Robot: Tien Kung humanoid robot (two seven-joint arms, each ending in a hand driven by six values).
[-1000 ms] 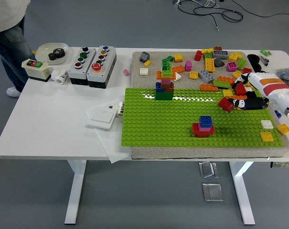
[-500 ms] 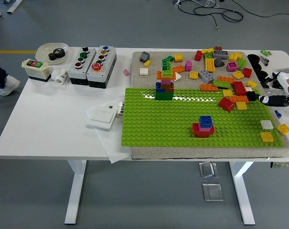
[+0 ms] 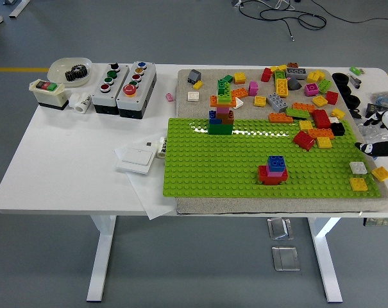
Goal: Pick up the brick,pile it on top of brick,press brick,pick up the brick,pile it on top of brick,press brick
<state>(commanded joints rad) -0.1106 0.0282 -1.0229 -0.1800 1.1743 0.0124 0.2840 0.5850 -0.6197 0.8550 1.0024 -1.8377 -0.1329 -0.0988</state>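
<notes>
Relative to the two earlier views, the right hand (image 3: pixel 378 147) has drawn back from the loose bricks to the table's 3 o'clock edge, and the person once at 10 o'clock is gone. Whether its fingers are open or closed cannot be told; no brick is visibly carried. No left hand is in view. On the green baseplate (image 3: pixel 200 173) stand two stacks: a tall stack (image 3: pixel 222 114) at its 11 o'clock corner, of roughly five layers, and a low stack (image 3: pixel 274 169) just below centre, one blue brick seated on a red and pink base. Loose bricks (image 3: pixel 296 96), well over twenty, lie scattered toward 1 o'clock. Such bricks are judged light, rigid and smooth-sided, best pinched across opposite side walls, leaving the studs free for pressing. Three button boxes (image 3: pixel 123 83) and one bowl (image 3: pixel 67 64) sit at 10 o'clock.
</notes>
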